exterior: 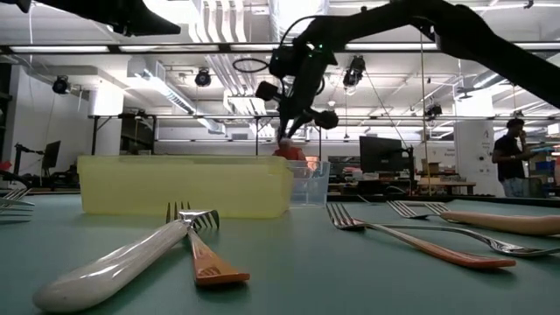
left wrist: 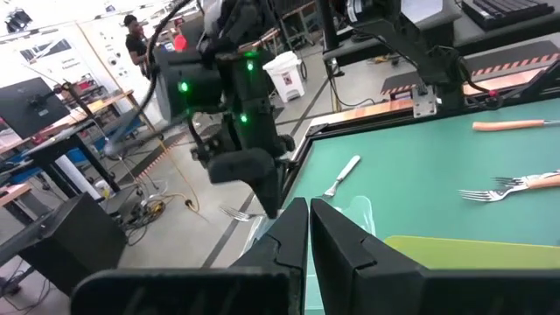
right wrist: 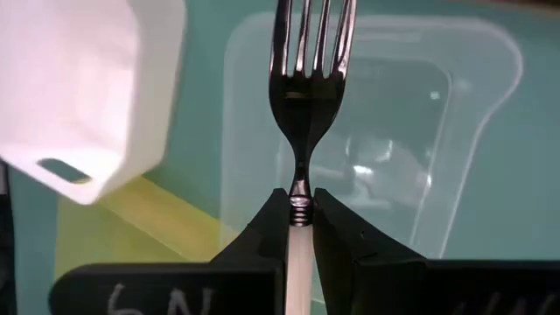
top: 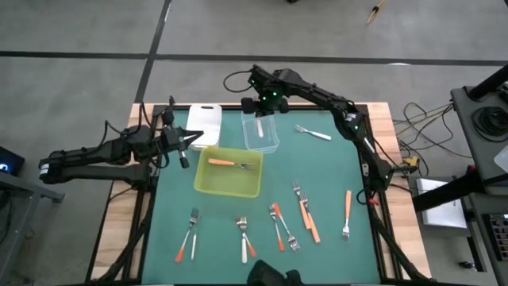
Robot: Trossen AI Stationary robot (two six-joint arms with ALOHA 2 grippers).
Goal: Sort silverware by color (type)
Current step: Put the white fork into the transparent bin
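Observation:
My right gripper point(right wrist: 300, 199) hangs above the clear tub point(top: 262, 137) at the table's far middle, shut on a white-handled fork point(right wrist: 306, 79). The fork's tines point toward the table's far side. Left of it stands a white tub point(top: 205, 123). The yellow-green tray point(top: 230, 184) holds one orange-handled fork point(top: 226, 163). Another white-handled fork point(top: 314, 133) lies flat right of the clear tub. Several orange- and white-handled forks point(top: 278, 226) lie along the near side. My left gripper point(left wrist: 308, 214) waits shut at the table's left edge, near the white tub. My right gripper pinches the fork between its two fingers where the white handle meets the metal neck point(right wrist: 299, 210). The fork lies across the fingers, its handle toward the table's near side and its head toward the far side. It is lifted clear, above the clear tub.
The right arm point(top: 333, 103) reaches across the table's far right corner. Cables hang past the far edge. Bare green mat point(top: 333, 171) lies between the tubs and the row of forks at the near side.

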